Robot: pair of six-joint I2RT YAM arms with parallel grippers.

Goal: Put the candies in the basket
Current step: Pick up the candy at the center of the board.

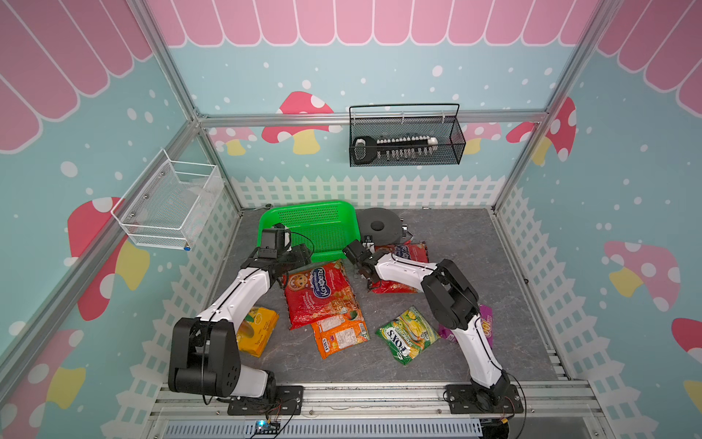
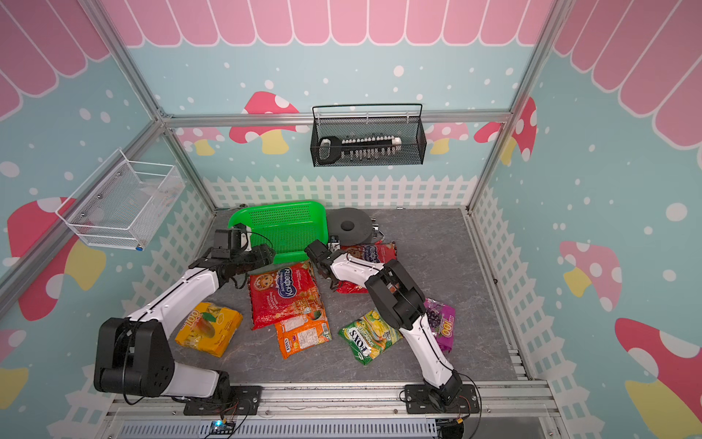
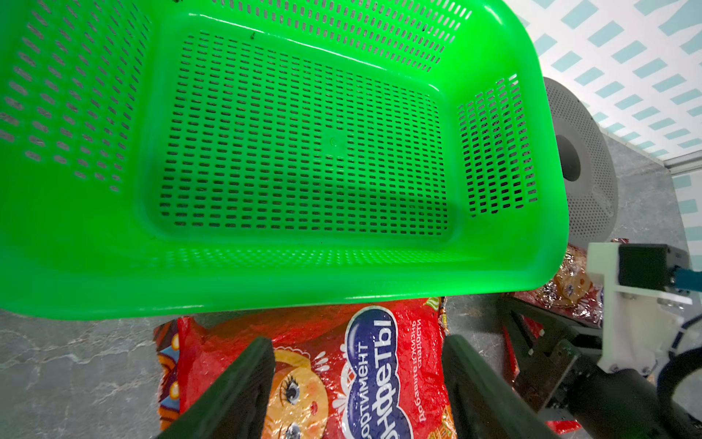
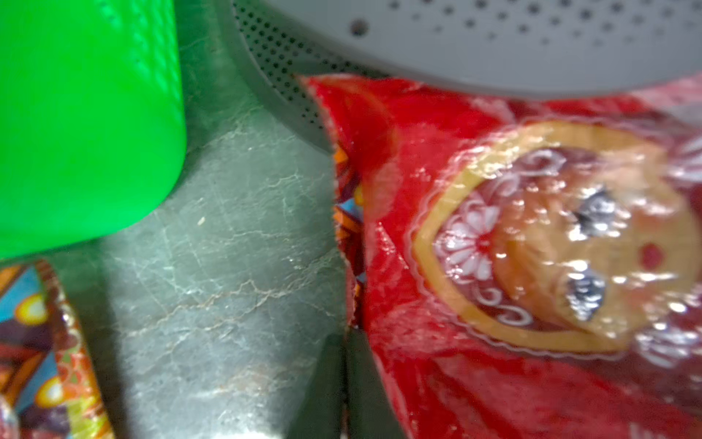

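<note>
While all six candy bags [image 2: 288, 300] lie on the grey floor [image 1: 467, 243] outside the green basket [image 1: 315, 217] (it stands at the back, just beside the dark round spool [image 1: 378, 226]), two of them have an arm over them. One large red bag [image 1: 319, 292] lies just in front of the basket's near rim, its lower end touching the orange bag [image 1: 340, 336]. The left gripper [image 3: 359, 342] hovers over its top end, jaws spread wide. The second red bag [image 1: 410, 252] lies to the right, up against the spool. The right gripper [image 4: 345, 361] sits at its edge with jaws pressed together — whether any film is caught between them I cannot tell. Nearer the front lie the green-yellow FOX'S bag [image 1: 408, 334], the purple bag [image 2: 440, 323] partly behind the right arm [image 1: 475, 338], and the yellow-orange bag [image 2: 209, 328] beside the left arm [image 1: 235, 300].
</note>
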